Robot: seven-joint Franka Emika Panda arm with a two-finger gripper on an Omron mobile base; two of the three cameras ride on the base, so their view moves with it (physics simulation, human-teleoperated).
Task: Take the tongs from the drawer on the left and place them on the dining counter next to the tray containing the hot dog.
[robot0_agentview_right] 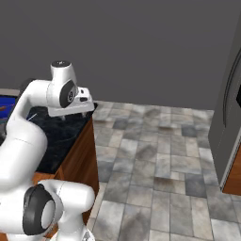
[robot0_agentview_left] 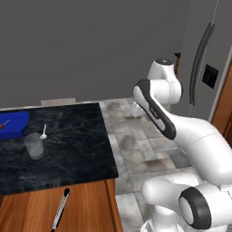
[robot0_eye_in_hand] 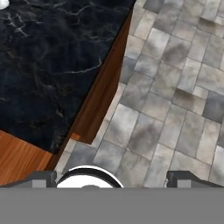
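The tongs (robot0_agentview_left: 60, 209) are lying in the open drawer (robot0_agentview_left: 86, 204), whose reddish-brown wooden floor is showing below the near edge of the dining counter (robot0_agentview_left: 68, 149) in the left base view; their long axis is running from the lower left up toward the upper right, with the black end pointing up toward the counter's edge and the silver part trailing down toward the bottom of the picture; they are lying flat, with nothing gripping them.

On the black marble top, the blue tray (robot0_agentview_left: 13, 124) is sitting at the far left, cut by the picture's edge, and a thin orange-brown stick, the hot dog (robot0_agentview_left: 4, 123), is resting inside it; just beside the tray a clear glass (robot0_agentview_left: 34, 146) is standing upright, and a small white spoon (robot0_agentview_left: 44, 132) is lying near it.

The gripper (robot0_agentview_right: 75, 115) is hanging above the floor just off the counter's right end, well apart from the tongs; in the hand view its two dark fingertips (robot0_eye_in_hand: 43, 178) are standing wide apart with nothing between them, looking down over the counter's corner and the grey tiled floor (robot0_eye_in_hand: 175, 87).
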